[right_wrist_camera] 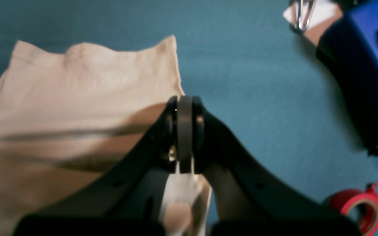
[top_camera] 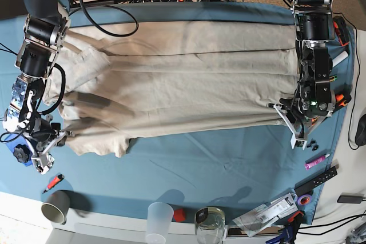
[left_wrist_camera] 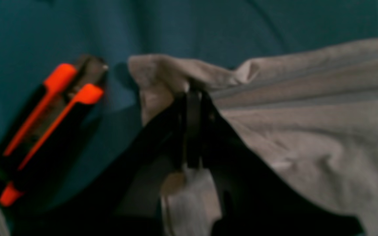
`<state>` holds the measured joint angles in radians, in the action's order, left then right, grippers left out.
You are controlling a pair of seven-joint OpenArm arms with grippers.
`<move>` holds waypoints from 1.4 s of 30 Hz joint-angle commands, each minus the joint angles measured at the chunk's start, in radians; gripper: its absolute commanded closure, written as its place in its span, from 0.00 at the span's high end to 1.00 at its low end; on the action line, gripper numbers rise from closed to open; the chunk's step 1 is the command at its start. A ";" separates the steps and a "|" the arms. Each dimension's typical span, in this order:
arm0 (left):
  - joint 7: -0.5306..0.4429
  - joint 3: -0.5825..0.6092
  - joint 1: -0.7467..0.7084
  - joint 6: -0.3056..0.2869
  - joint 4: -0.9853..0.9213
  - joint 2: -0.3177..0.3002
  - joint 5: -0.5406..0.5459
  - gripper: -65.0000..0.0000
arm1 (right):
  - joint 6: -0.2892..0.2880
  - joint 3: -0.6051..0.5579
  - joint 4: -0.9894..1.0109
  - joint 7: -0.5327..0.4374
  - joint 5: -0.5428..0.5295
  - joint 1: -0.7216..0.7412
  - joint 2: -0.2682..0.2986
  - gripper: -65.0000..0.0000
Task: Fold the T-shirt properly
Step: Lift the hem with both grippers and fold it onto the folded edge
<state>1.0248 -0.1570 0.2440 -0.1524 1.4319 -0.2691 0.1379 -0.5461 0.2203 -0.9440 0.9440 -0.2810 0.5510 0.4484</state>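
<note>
both hands pinched on the shirt's near edge: risks in the fold

while pinched by the left hand (left_wrist_camera: pixel 192 98), seen from the left wrist, the t-shirt (left_wrist_camera: pixel 307 124) bunches at its corner: jaws closed on a small puckered bit of hem, cloth draped away to the right over the teal tablecloth (left_wrist_camera: pixel 176 29). thin bite, so likely to slip once lifted. orange-and-black tool (left_wrist_camera: pixel 44 131) just beside the hand, could be snagged or dragged on a sideways swing.

from the right wrist, right hand (right_wrist_camera: pixel 185 111) clamped shut on the beige cloth's edge, sleeve corner poking up behind. whether one layer or both are held cannot be told; one layer alone would probably open the shirt instead of folding it. red tape roll (right_wrist_camera: pixel 359 206) and a blue object (right_wrist_camera: pixel 369 65) well apart on the desk (right_wrist_camera: pixel 241 49).

from the base view, t-shirt spread wide across the desk, long wrinkles running side to side, each hand at one end of the near edge. uneven lift or unequal travel would likely skew the fold line and trap the creases. cups (top_camera: pixel 160 218) and a jar (top_camera: pixel 210 221) at the front edge, at risk if the cloth is swept low toward them.
</note>
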 commanded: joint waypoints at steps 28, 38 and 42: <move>0.165 -0.003 -0.039 -0.004 0.196 -0.049 0.109 0.00 | 0.050 0.049 -0.398 0.236 -0.225 -0.147 0.095 0.00; 0.145 -0.032 -0.192 -0.027 0.341 -0.049 0.109 0.00 | 0.042 0.224 -0.494 0.283 -0.304 -0.295 0.095 0.00; 0.143 -0.074 -0.215 -0.027 0.366 -0.049 0.112 0.00 | 0.042 0.271 -0.554 0.283 -0.313 -0.370 0.095 0.00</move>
<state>1.1767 -0.2218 0.0189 -0.1837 1.7813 -0.3042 0.2684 -0.5079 0.4808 -1.4818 1.2495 -0.5980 0.1616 0.5152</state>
